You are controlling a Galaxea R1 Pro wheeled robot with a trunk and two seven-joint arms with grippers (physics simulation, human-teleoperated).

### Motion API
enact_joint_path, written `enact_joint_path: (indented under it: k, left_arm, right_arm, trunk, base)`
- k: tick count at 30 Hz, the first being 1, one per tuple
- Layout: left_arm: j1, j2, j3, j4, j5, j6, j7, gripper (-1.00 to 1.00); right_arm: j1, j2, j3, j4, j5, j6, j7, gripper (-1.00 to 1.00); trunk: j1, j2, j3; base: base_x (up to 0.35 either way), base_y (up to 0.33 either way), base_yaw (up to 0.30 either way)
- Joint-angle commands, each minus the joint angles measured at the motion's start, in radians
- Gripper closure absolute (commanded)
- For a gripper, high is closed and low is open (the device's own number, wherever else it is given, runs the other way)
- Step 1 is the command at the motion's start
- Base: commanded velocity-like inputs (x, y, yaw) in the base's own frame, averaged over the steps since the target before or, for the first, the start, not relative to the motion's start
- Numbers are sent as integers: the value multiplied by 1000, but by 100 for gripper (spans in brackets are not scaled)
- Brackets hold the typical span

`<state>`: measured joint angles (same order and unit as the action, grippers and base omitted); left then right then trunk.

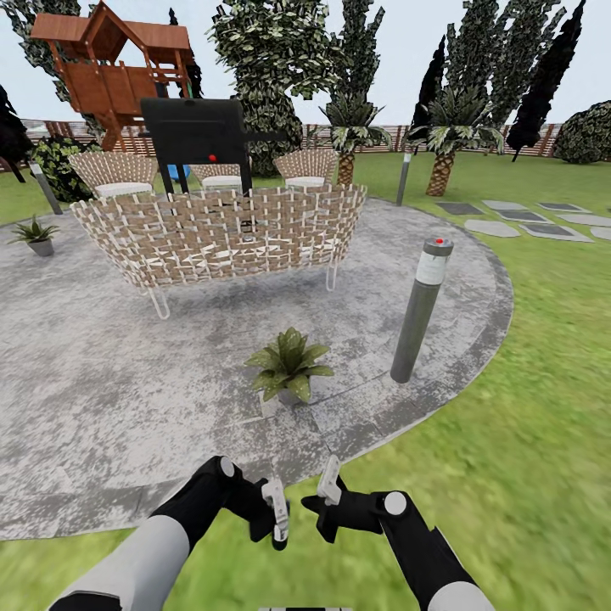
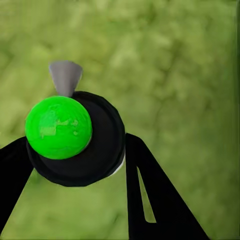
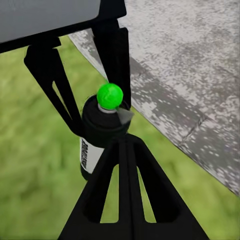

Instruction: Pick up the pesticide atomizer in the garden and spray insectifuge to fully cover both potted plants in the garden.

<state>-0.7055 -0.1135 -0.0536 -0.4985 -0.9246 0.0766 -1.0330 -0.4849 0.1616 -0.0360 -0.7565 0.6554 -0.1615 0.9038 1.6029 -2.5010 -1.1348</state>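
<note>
Sitting low in the middle of the head view, a small grey pot holds one potted plant (image 1: 288,363), its broad pointed speckled leaves fanning out over the mottled grey stone patio (image 1: 110,399); a second potted plant (image 1: 35,232) stands in its own grey pot at the left edge. Behind them, a woven wicker sofa (image 1: 222,233) on thin wire legs spans the upper middle, and a grey cylindrical bollard light (image 1: 420,310) with a pale band and red cap rises right of centre. At the bottom of the frame both black forearms angle inward over the lawn (image 1: 509,424). The left gripper (image 1: 277,512) is clamped on the pesticide atomizer (image 2: 75,137): its wrist camera looks straight down on the round black cap, glossy green ball and small grey nozzle, with a black finger on either side. The right gripper (image 1: 327,496) hangs just beside it, fingers closed together and holding nothing; past them its wrist view catches the atomizer's pale labelled body.
</note>
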Motion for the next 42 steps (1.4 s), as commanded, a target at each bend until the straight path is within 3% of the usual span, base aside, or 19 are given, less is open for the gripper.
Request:
enact_joint_path:
  k: [1,11,14,27,37,42]
  left_arm:
    - [0,-2,0,-1,0,5,-5,100]
    - [0,-19,1,2,17,-1,-14,100]
    - [0,-22,1,2,29,-37,-15,100]
    - [3,-37,1,25,30,-58,-18,100]
    - [1,-37,3,25,30,-57,-15,100]
    - [1,-20,-1,26,16,-53,-7,100]
  right_arm:
    - [-1,1,-4,0,10,-9,3,100]
    - [-1,1,-4,1,10,-9,3,100]
    - [-1,1,-4,2,10,-9,2,100]
    - [-1,1,-4,1,10,-8,1,100]
    - [-1,1,-4,2,10,-9,1,100]
    - [-1,0,-4,2,10,-9,1,100]
  trunk:
    - [0,0,-1]
    - [0,0,-1]
    - [0,0,-1]
    - [0,0,-1]
    - [0,0,-1]
    - [0,0,-1]
  base:
    - [0,0,0]
    - [0,0,0]
    - [0,0,0]
    - [0,0,0]
    - [0,0,0]
    - [0,0,0]
